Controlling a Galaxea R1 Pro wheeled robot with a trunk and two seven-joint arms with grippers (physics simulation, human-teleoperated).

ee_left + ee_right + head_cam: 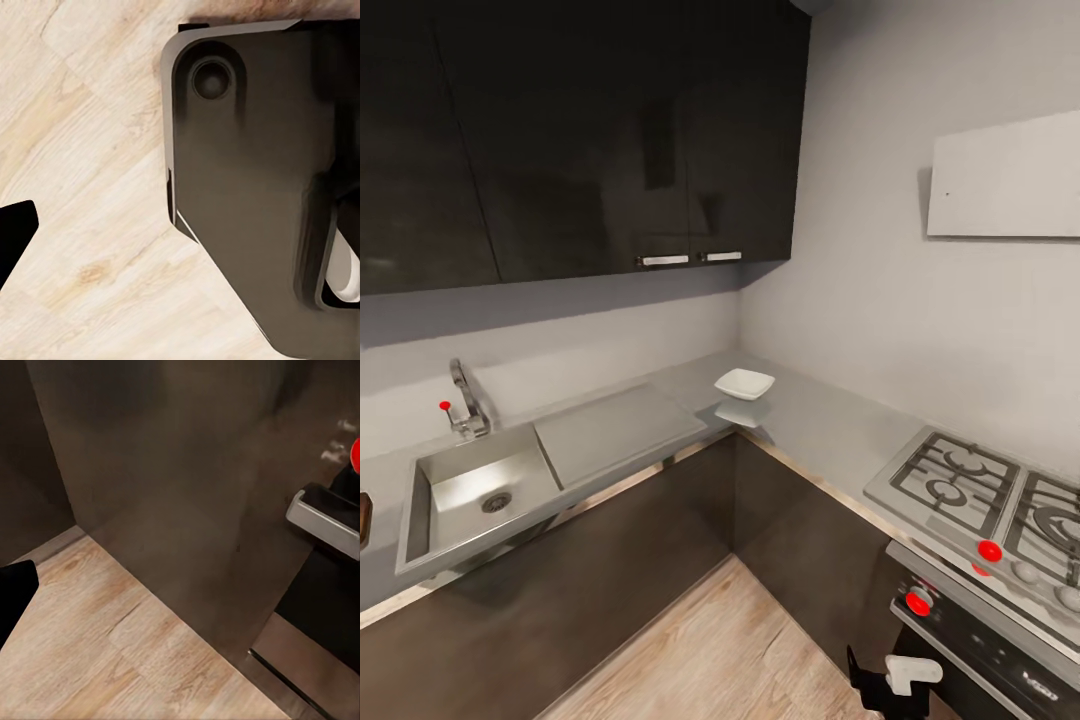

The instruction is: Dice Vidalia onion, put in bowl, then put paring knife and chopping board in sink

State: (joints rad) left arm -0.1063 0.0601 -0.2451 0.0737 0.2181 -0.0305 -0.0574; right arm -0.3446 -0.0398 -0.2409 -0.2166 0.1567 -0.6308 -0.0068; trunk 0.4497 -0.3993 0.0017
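A corner of the kitchen seen from the robot's head camera: one sink is set into the grey countertop along the left-hand wall, its basin bare down to the round drain, with a flat drainboard beside it and one chrome tap with a red knob behind. One white bowl sits on the countertop in the corner, just past the drainboard's far end and well apart from the basin. At the far left edge of the frame a sliver of dark brown, possibly the chopping board, rests on the countertop beside the sink; too little shows to be sure. To the right stands a gas stove with two red knobs in view; a small pale mark on its black front panel is too blurred to read, and no other writing is legible. Two pale handles mark the glossy dark upper cabinets. Low in the head view, near the stove, a black and white part of the robot's right arm hangs over the light wood floor, far below the bowl and sink. Each wrist camera catches only a dark finger tip at its edge, the left finger over floorboards beside the robot's dark base, the right finger facing grey-brown lower cabinets; whether either gripper is open or closed cannot be told.
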